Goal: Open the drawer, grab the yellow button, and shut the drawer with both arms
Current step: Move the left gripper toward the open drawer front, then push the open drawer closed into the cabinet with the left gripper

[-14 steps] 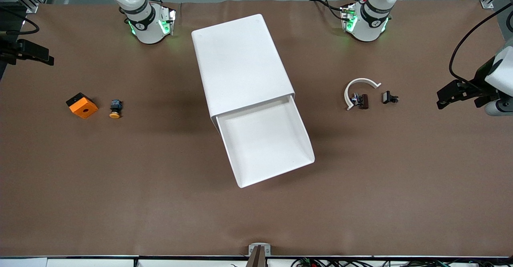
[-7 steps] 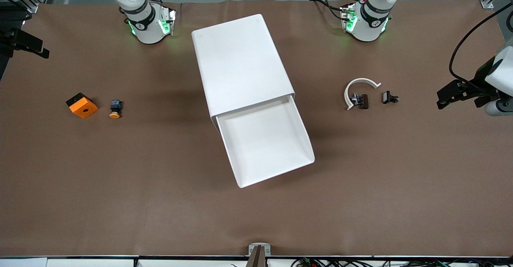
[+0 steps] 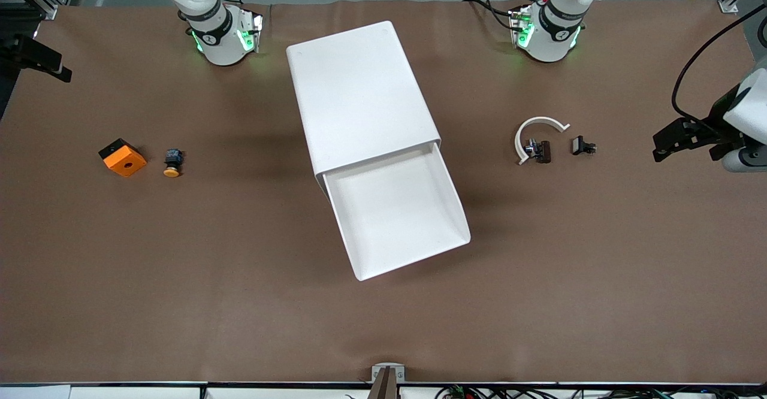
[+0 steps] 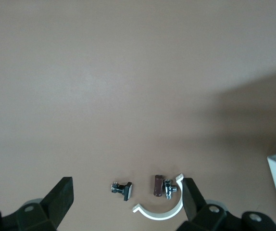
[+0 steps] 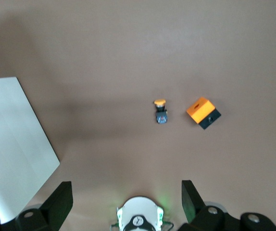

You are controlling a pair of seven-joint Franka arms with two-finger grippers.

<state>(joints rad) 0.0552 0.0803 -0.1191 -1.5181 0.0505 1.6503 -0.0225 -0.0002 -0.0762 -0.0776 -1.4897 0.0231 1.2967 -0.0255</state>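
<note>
desk [image 3: 239, 303], brown-covered, carries all. cabinet [image 3: 359, 93] at centre, its drawer [image 3: 395, 213] pulled out and seemingly empty, so closing remains. button [image 3: 172, 163] lies on the desk beside the orange block [image 3: 122, 157]. left gripper [image 4: 126, 202] and right gripper [image 5: 123, 202] wait raised, fingers spread.

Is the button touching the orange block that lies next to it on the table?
Apart. The front view shows bare brown table between the button and the orange block; the right wrist view shows the same gap.

Both hands [image 4: 125, 204] [image 5: 127, 204] high (fingers apart)
</note>
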